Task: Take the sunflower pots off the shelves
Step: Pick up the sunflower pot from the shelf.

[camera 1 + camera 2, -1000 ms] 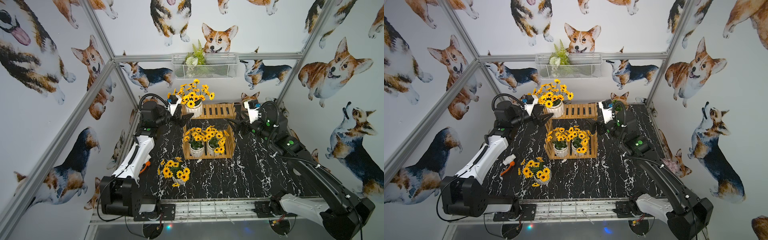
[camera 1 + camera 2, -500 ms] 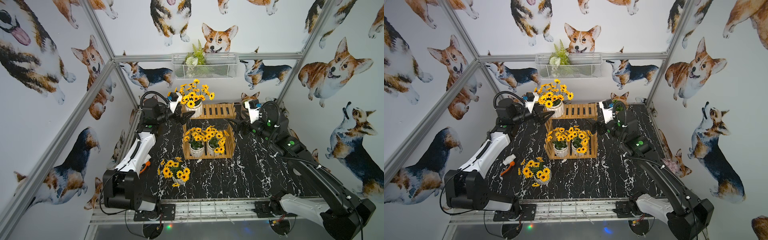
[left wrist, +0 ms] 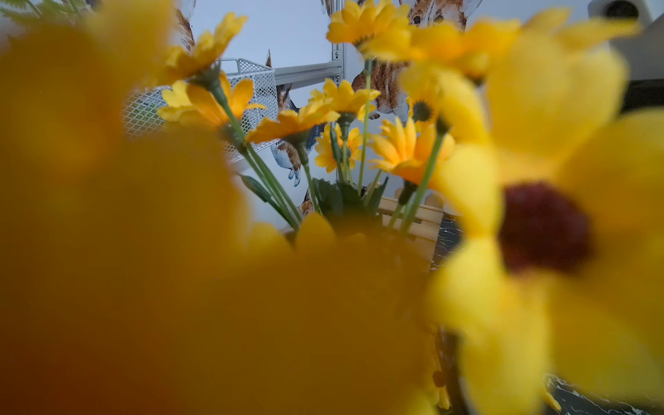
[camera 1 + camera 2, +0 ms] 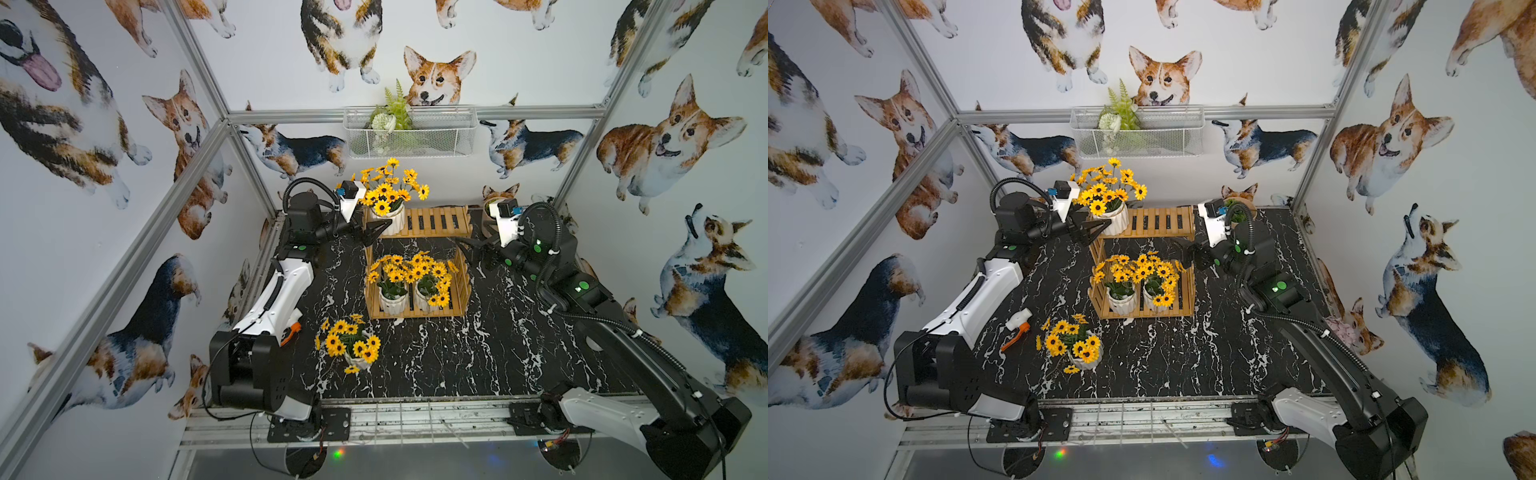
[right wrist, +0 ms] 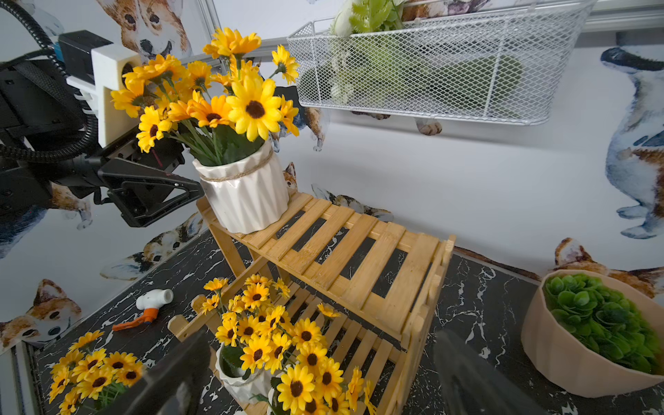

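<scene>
One white ribbed ceramic sunflower pot (image 4: 388, 217) tops the light-wood slatted shelves (image 4: 438, 220), just ahead of our left gripper (image 4: 376, 232), jaws gaping empty, arm stretched level. Our right gripper (image 4: 467, 251), spread wide and empty, points at the lower tier.

The pots (image 5: 244, 194) are showing glossy white, ribbed, with yellow, dark-centred sunflowers (image 5: 255, 107) and green leaves (image 5: 230, 143). The shelves (image 5: 359, 258) are glowing pale honey wood. The table (image 4: 498, 340) is showing black with white veining; the walls (image 4: 540, 62) are carrying tan-white-black corgi prints on white.
</scene>
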